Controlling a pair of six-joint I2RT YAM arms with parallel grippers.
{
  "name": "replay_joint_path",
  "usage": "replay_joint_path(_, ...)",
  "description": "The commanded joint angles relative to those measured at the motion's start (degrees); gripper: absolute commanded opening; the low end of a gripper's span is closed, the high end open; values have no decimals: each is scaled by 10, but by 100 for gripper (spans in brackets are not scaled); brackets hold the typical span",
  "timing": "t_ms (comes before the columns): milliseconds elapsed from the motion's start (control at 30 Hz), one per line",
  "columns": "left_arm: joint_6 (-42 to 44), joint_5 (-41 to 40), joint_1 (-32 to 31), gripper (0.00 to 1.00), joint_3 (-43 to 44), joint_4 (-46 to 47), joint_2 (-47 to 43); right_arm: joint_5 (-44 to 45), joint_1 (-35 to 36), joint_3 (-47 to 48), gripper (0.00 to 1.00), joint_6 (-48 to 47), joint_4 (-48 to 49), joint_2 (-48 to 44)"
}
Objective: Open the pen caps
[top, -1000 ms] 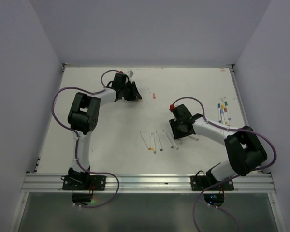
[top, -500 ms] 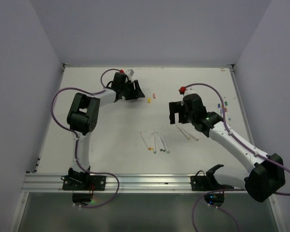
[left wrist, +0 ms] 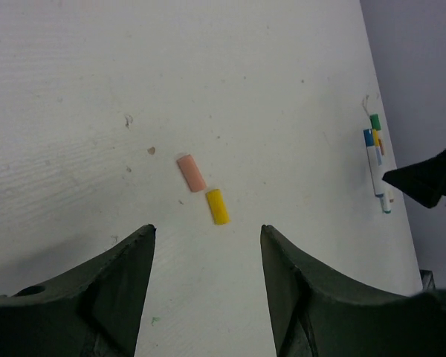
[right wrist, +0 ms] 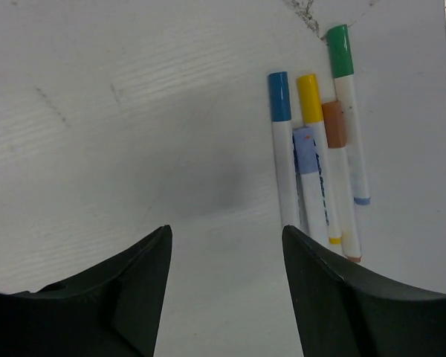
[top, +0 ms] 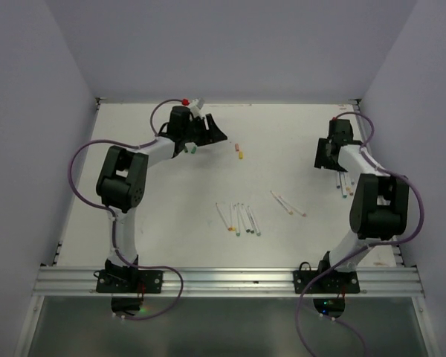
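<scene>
My left gripper [top: 207, 132] is low over the table [top: 156, 201], up toward 11 o'clock on the overhead view. Its wrist camera shows the fingers [left wrist: 119, 282] standing well apart with nothing between them. Just past the fingertips, at their 12 o'clock, two loose caps lie flat on the surface: a pink cap [left wrist: 190, 172] and a yellow cap [left wrist: 217, 206]. They sit corner to corner, and I cannot tell whether they touch.

My right gripper [top: 328, 154] is out at 2 o'clock, near the table's right edge. Its fingers [right wrist: 119, 290] are also spread wide and empty. At 1 o'clock from them lies a bundle of pens [right wrist: 286, 178], side by side and touching. They have caps on in blue, yellow, green, brown and pale blue.

Near the middle of the table, a little toward 6 o'clock, a row of white pens [top: 238, 219] lies close together. Two more pens [top: 288, 203] lie at that row's 3 o'clock, angled and apart from it. From overhead I cannot make out their ends well enough to say more.
</scene>
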Motion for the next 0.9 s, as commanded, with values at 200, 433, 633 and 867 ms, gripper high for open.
replay_joint_path(200,-10,55,-2,61,-20,67,-32,-22,-44,26,57,-37,28,90)
replay_joint_path(433,-21,67,-2,61,-30,89,-35,-18,-58,25,57,-45,33,90)
replay_joint_path(633,-22,69,-2,61,-33,91,-37,-26,-71,21,56,-48,39,104)
replay_joint_path(867,-21,71,-2,61,-33,90,-43,-52,-71,26,53,-57,34,121)
